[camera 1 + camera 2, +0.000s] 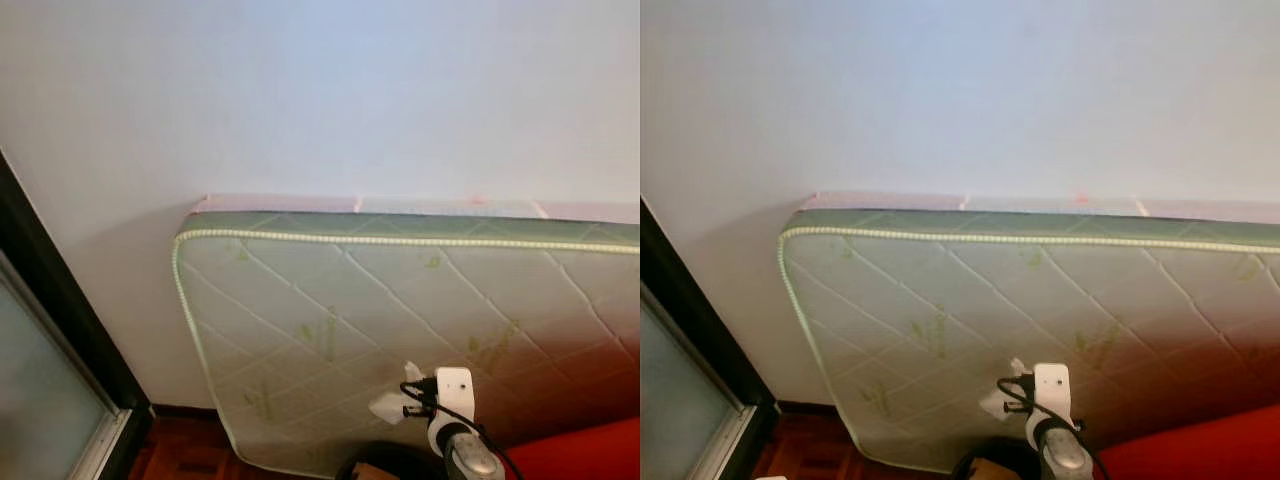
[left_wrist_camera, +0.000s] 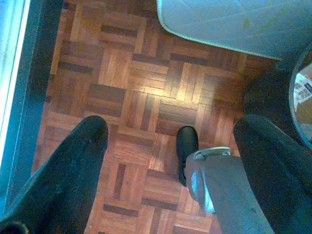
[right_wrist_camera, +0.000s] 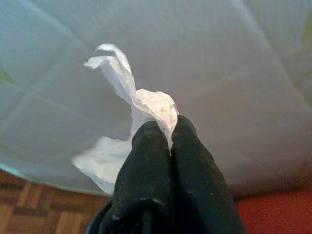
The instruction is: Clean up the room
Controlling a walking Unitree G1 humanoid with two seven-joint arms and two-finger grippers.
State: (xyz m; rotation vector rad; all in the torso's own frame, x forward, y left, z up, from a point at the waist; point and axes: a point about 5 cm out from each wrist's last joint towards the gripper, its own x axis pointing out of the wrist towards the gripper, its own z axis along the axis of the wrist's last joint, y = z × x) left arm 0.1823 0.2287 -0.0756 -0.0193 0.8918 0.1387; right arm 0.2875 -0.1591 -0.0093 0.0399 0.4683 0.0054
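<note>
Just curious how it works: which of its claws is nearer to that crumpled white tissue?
Right. The right claw is pinched shut on the tissue, before the mattress. The left claw hangs open over the wooden floor, apart from it.

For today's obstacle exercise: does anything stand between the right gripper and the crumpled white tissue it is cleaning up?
Nothing visible does. The right gripper is shut on the white tissue, pinched between its black fingertips and held in front of the leaning mattress. The left gripper hangs open above the parquet floor.
</note>
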